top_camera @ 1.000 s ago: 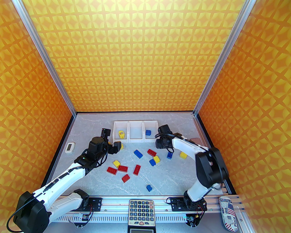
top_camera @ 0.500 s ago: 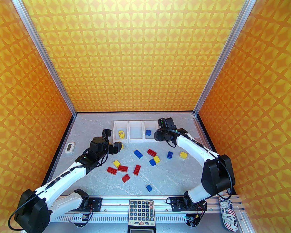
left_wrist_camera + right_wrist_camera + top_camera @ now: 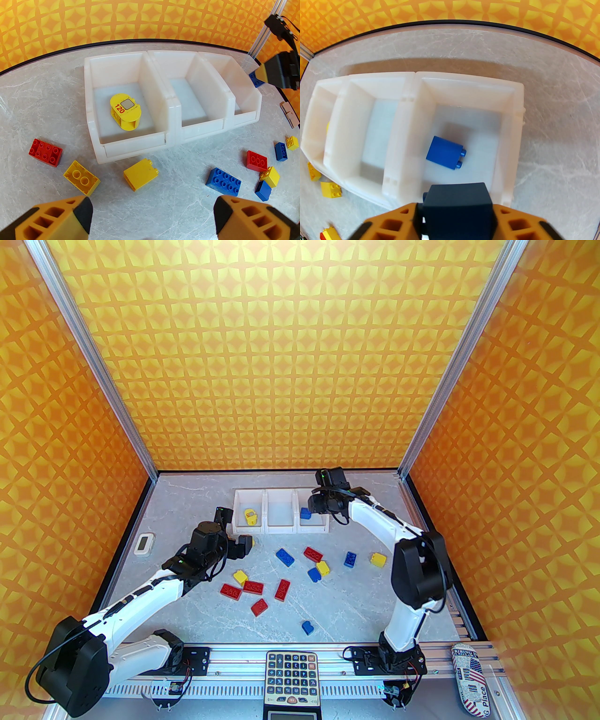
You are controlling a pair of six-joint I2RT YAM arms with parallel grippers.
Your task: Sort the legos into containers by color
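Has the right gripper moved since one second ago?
Yes. The right gripper went farther back and slightly left, from in front of the right bin to above it.

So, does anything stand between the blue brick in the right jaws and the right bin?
Nothing visible does. The right gripper holds the dark blue brick above the open right bin, near its front wall. One lighter blue brick lies on the bin floor, with bare floor around it.
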